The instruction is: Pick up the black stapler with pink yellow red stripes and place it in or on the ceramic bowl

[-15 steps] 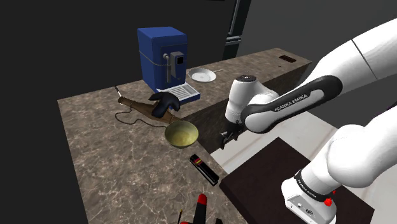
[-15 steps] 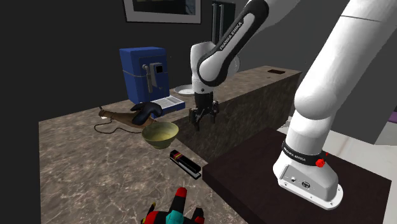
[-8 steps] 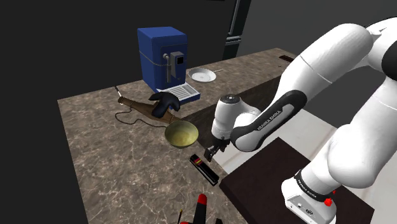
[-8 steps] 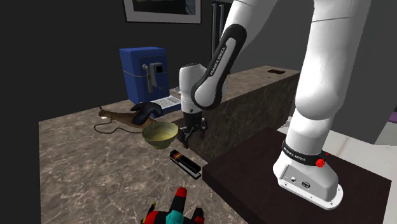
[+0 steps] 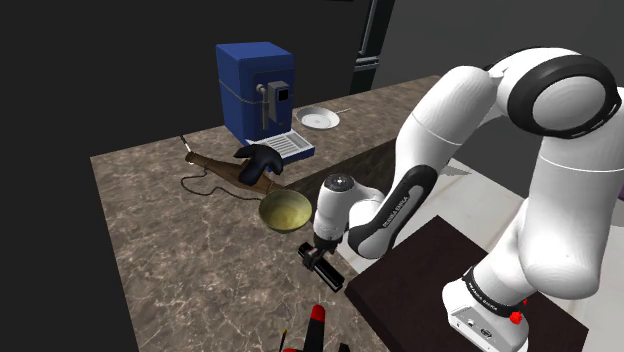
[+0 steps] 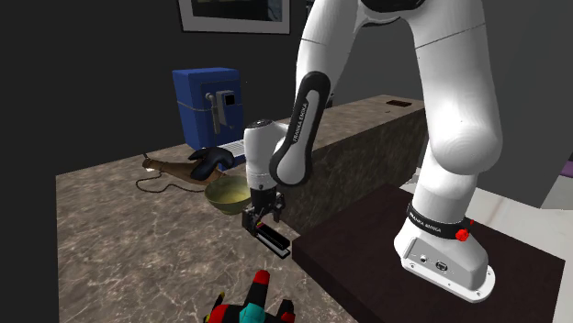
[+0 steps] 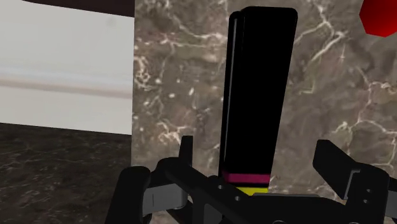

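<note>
Apparently untouched, the stapler point(image 5: 322, 267) lies on the counter point(image 5: 150, 230) near the bowl point(image 5: 285, 211)

I see my arm point(image 5: 450, 110) folded low, wrist pointing straight down, and the gripper point(image 5: 318, 252) hanging with fingers point(image 7: 337, 162) spread apart.

The arm point(image 5: 470, 110) has glossy white, rounded links and dark grey joint caps. A black band on its forearm carries white "FRANKA EMIKA" lettering. A black lettered ring circles the white base point(image 5: 490, 300). In the shoulder view a red button point(image 5: 515, 317) sits at the base's 4 o'clock and small ports at 8 o'clock. The gripper point(image 7: 256, 147) is all black, with blocky fingers point(image 7: 334, 162).
</note>
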You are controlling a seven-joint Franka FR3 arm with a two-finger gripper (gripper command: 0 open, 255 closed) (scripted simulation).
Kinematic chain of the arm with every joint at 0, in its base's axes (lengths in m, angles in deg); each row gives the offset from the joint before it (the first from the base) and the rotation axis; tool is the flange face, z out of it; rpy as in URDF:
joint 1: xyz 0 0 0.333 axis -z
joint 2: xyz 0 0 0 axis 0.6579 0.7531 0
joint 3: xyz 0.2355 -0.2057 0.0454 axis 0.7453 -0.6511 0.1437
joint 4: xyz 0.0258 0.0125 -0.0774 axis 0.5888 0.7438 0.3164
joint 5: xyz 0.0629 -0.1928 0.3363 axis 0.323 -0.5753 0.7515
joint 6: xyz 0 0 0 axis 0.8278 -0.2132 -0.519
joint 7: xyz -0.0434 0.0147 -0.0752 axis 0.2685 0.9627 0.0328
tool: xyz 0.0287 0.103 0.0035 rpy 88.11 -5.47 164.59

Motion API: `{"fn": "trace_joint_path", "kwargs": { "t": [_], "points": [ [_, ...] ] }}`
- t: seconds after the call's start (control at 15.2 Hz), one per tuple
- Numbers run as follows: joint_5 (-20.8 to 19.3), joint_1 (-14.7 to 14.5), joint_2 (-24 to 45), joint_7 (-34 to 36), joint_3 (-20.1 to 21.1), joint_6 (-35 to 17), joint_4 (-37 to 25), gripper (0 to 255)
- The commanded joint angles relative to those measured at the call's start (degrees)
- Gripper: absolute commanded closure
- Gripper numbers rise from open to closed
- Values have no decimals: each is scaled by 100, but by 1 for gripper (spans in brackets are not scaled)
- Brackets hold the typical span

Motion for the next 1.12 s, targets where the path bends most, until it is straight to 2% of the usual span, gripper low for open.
{"fn": "trace_joint_path", "kwargs": {
  "t": [0.0, 0.26, 0.73, 0.79, 1.06],
  "points": [
    [-118, -111, 193, 93, -130, -156, -45, 0],
    [-265, -292, 523, 214, -341, -392, -151, 0],
    [-263, -293, 523, 213, -342, -392, -151, 0],
    [-263, -293, 523, 212, -342, -392, -151, 255],
    [-263, -293, 523, 212, -342, -393, -149, 255]
  ]
}}
